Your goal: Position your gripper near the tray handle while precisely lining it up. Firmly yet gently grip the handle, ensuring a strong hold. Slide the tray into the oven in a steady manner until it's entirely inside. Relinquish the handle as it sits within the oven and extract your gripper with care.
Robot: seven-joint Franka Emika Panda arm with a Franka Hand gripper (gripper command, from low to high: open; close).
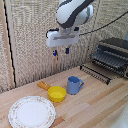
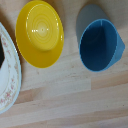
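**Gripper High Above Mug, Oven Off to the Side**

Landmark: blue mug [image 1: 75, 85], smooth glazed, tapered, standing upright on pale wooden table [image 1: 100, 107] of jointed planks with visible grain.

High above the mug and slightly to the exterior view's left, well apart from it: white boxy gripper [image 1: 61, 51] on bulky white arm, two short blue-tipped fingers [image 1: 67, 50] hanging downward, fully parted, holding nothing.

Toward the exterior view's right of the mug, at the table's far edge: dark toaster oven [image 1: 114, 54] with silvery trim, door dropped open. Wire tray [image 1: 109, 61] of thin parallel bars sitting at the oven mouth, partly pulled out over the door. No readable writing on the oven at this size.

Just beside the mug, toward the exterior view's left: glossy yellow bowl [image 1: 56, 93], round with concentric rings, short orange-tan block behind it. Further left and nearer: round cream plate [image 1: 32, 112] with patterned rim.

Behind the mug: woven beige backdrop [image 1: 30, 40]. Open bare tabletop between mug and oven door.
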